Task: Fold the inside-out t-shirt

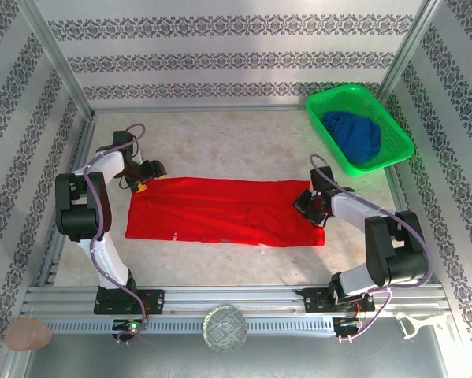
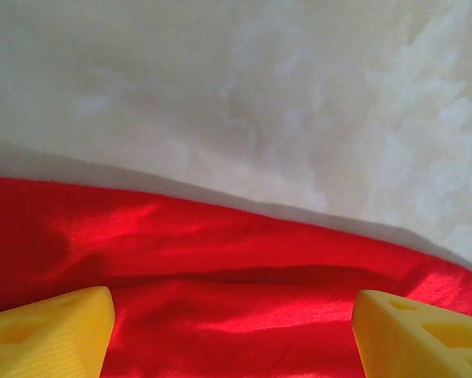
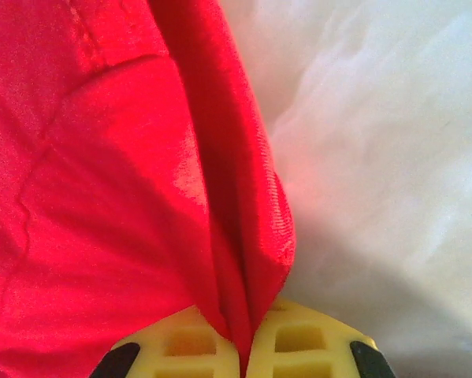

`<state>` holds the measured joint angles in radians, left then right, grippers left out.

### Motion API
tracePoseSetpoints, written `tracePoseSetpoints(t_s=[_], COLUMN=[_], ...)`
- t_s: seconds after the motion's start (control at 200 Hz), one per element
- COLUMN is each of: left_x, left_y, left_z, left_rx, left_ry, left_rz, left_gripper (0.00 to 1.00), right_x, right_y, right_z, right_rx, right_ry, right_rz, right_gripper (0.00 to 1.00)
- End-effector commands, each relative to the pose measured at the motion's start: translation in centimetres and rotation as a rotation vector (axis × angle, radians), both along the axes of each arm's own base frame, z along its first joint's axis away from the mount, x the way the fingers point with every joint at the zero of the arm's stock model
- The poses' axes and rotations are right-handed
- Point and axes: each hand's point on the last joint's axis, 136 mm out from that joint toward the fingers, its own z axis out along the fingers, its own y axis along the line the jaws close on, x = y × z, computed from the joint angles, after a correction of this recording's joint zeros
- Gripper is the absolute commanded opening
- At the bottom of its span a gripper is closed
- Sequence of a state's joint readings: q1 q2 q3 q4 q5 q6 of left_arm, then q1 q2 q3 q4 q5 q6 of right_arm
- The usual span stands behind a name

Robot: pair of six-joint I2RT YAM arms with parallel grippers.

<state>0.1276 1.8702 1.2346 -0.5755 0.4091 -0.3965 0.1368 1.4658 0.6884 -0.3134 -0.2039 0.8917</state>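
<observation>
"Two grippers, one shirt. Which step are you on?"

"The grasp before a fold, I judge. On the left, my left gripper [image 1: 143, 183] is down at the far left corner of the inside-out t-shirt [image 1: 220, 211], jaws spread wide and holding nothing. From its wrist, the yellow fingertips [image 2: 54, 331] stand either side of red cloth near its edge, with bare table [image 2: 259, 94] beyond."

"And the shirt itself?"

"It lies flat mid-table as a long red band running from one arm to the other, with a few wrinkles across the middle. At its right edge my right gripper [image 1: 310, 206] is pinched tight on a ridge of fabric. The wrist view shows the cloth drawn up into the closed fingers."

"The green basket [image 1: 394, 118]?"

"Far right, well apart, with the dark blue garment [image 1: 355, 134] in it. Not my concern."

"What next?"

"The left has to close on its corner so both ends are held. That probably calls for sinking a little, so one finger gets under the edge. Then both should lift together and travel evenly, or the band may skew."
</observation>
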Motion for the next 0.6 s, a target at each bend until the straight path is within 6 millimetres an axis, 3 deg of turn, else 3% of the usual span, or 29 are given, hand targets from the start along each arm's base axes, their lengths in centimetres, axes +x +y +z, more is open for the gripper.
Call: tracePoseSetpoints(t_s=[0.0,0.125,0.24,0.435,0.595], left_x=[-1.5,-3.1,-3.2,-1.8,-2.4], left_y=[-1.1,-4.2,-5.8,-4.3,-3.2], left_z=[-1.7,-2.0,-1.2,1.4,0.5], left_rx=[-0.018,-0.029,-0.041,0.048,0.086], left_ry=[0.032,0.038,0.009,-0.026,0.014], left_rz=[-0.018,-0.047,-0.036,-0.02,-0.03], left_gripper=[0.79,0.79,0.79,0.81,0.81], right_x=[1.3,1.8,2.4,2.8,2.6], right_y=[-1.8,-3.9,-4.9,-4.1,-2.6], right_z=[2.5,3.7,4.9,6.8,8.6], right_rx=[-0.02,-0.044,-0.05,-0.027,-0.031], right_ry=[-0.047,-0.047,-0.062,-0.09,-0.112], right_rz=[-0.031,-0.045,-0.048,0.008,0.064], right_gripper=[0.0,0.0,0.0,0.0,0.0])
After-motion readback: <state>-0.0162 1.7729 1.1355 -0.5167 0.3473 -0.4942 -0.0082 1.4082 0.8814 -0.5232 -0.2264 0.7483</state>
